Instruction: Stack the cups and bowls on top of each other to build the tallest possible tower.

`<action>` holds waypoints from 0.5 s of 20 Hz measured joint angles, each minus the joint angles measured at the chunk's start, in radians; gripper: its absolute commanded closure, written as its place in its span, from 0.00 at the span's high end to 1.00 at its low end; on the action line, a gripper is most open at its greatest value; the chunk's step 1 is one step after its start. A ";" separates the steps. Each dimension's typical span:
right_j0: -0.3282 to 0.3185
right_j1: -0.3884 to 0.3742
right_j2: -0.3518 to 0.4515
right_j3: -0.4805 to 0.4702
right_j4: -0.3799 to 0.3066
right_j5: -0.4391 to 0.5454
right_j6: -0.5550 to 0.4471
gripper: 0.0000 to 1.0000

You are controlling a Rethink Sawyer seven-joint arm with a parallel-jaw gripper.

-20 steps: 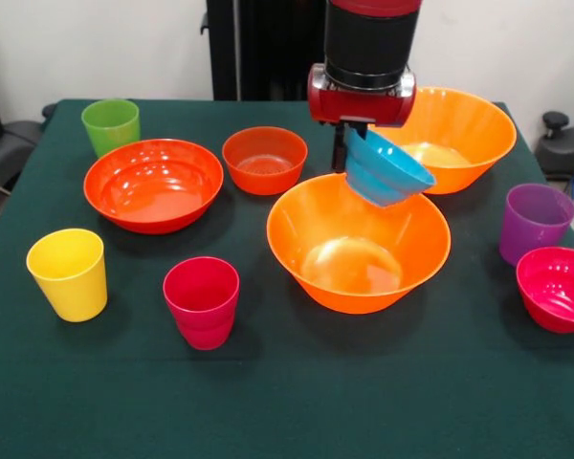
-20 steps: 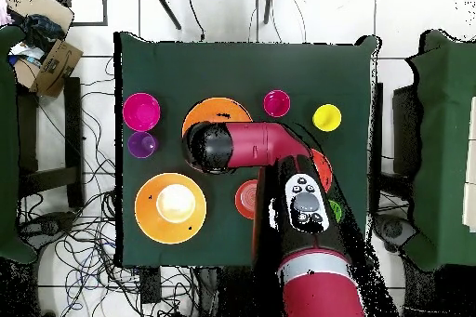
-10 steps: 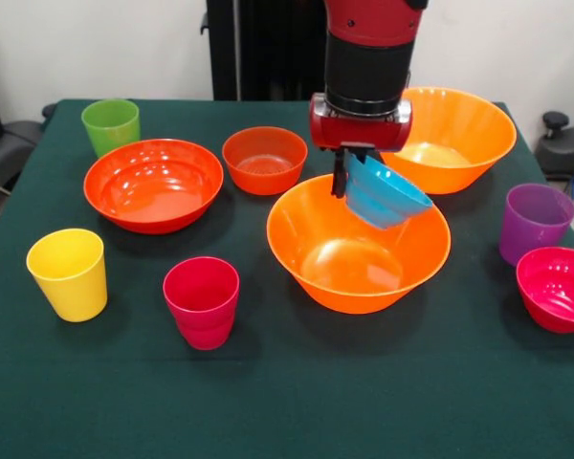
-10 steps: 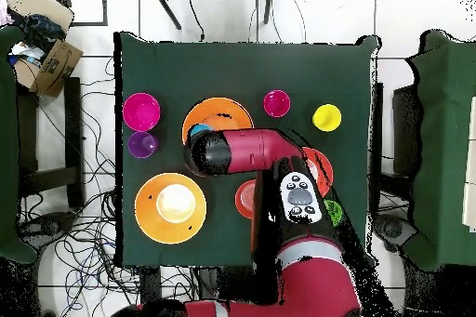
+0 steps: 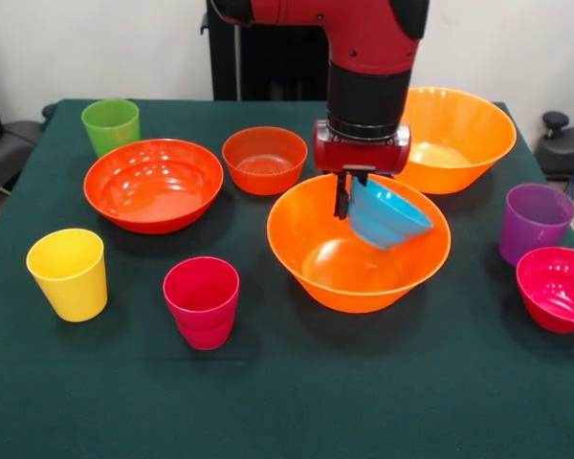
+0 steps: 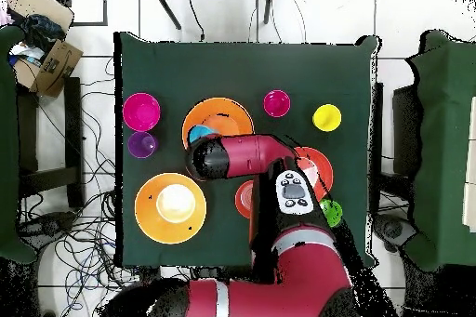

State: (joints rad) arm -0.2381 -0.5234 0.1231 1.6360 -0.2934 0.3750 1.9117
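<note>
My gripper (image 5: 347, 198) is shut on the rim of the small blue bowl (image 5: 386, 214) and holds it tilted, partly down inside the near large orange bowl (image 5: 311, 212). From above the blue bowl (image 6: 199, 133) peeks out past the arm over that orange bowl (image 6: 223, 112). The second large orange bowl (image 5: 459, 134) stands behind it. The wide red-orange bowl (image 5: 153, 184), small red-orange bowl (image 5: 264, 159) and magenta bowl (image 5: 558, 287) stand apart. The green cup (image 5: 111, 125), yellow cup (image 5: 69, 273), crimson-pink cup (image 5: 203, 301) and purple cup (image 5: 534, 222) stand singly. No tower stands.
The green table (image 5: 287, 402) carries everything. In the overhead view, cables and a cardboard box (image 6: 51, 60) lie on the floor to the left of the table (image 6: 242, 62), and other furniture stands to both sides.
My gripper has lowered the blue bowl from above the near orange bowl's rim down into it, moving almost straight down.
</note>
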 measured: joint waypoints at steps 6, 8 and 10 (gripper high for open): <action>0.000 0.032 -0.005 -0.001 0.000 -0.012 0.000 0.00; -0.001 0.040 -0.005 -0.003 0.000 -0.012 0.000 0.00; -0.001 0.057 -0.005 -0.012 0.000 -0.012 0.000 0.00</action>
State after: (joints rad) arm -0.2387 -0.4666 0.1183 1.6237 -0.2934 0.3628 1.9117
